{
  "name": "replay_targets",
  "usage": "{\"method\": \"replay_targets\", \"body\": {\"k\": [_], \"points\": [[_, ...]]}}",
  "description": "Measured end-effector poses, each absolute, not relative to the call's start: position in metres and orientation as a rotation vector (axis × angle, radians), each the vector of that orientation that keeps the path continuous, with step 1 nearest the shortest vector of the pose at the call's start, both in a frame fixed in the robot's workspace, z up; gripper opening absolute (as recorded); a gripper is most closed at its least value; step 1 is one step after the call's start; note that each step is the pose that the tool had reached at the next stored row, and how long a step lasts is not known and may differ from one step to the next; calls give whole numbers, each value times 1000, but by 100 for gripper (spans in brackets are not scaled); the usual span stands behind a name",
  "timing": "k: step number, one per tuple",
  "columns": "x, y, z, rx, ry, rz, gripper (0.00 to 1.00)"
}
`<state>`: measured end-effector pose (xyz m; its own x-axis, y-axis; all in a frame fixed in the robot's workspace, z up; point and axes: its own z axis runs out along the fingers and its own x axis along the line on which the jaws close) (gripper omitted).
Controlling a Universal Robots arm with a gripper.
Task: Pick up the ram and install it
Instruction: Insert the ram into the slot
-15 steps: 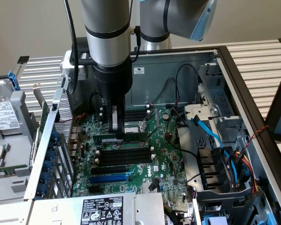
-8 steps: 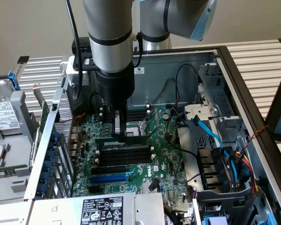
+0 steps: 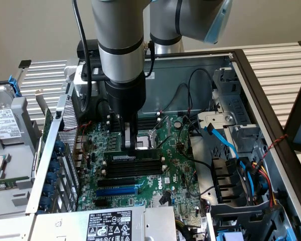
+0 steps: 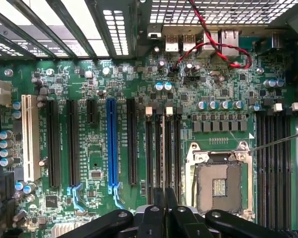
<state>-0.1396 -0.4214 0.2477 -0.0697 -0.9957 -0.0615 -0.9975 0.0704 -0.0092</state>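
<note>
- Green ram [image 3: 133, 156] stands on edge at the black slots [image 3: 135, 169], under your gripper [image 3: 132, 147], whose fingers are pinched on its top edge.
- White "DELL" marks the board [image 3: 178, 193]; the label [image 3: 110, 224] print is unreadable.
- From the wrist you see a white slot [image 4: 30, 136].

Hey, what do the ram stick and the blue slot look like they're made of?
ram: probably fibreglass-type circuit board, matte green, with a white paper-like label.
blue slot: likely moulded plastic, judging by its even colour and slight sheen.
</note>
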Motion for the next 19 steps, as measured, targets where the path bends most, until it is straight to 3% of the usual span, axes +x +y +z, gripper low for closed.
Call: {"method": "replay_targets", "body": {"k": [19], "points": [[-139, -421, 244, -2120, 2274, 24, 12]]}}
